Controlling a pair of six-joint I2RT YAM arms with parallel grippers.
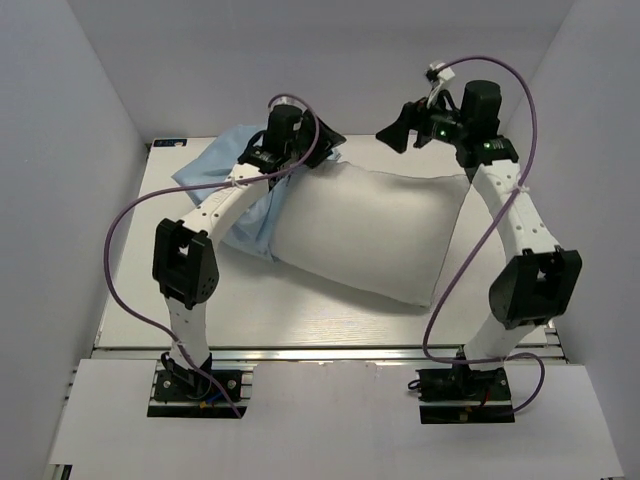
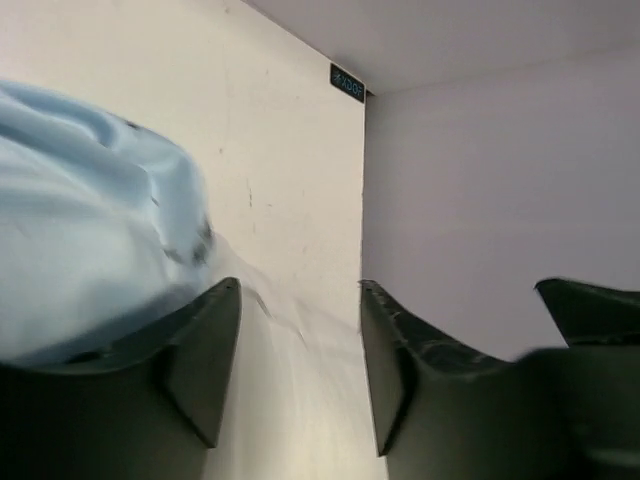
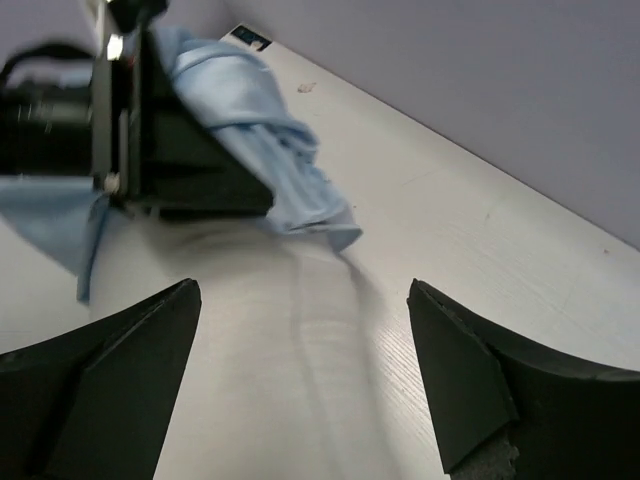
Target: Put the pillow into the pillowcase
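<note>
Black fingers apart, both empty: left gripper part-open beside crumpled light-blue fabric pillowcase; right gripper wide. Plump off-white stuffed pillow mid-table, left end seemingly just inside. Sleeving barely begun. Next: pinch case hem, draw rightward.

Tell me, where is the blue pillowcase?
In the top view, the crumpled light-blue fabric pillowcase lies at the white table's far left, bunched against the left end of the plump off-white pillow.

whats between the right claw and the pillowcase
The left claw and the far edge of the pillow lie between the right claw and the pillowcase; the right wrist view shows this, the top view too.
</note>
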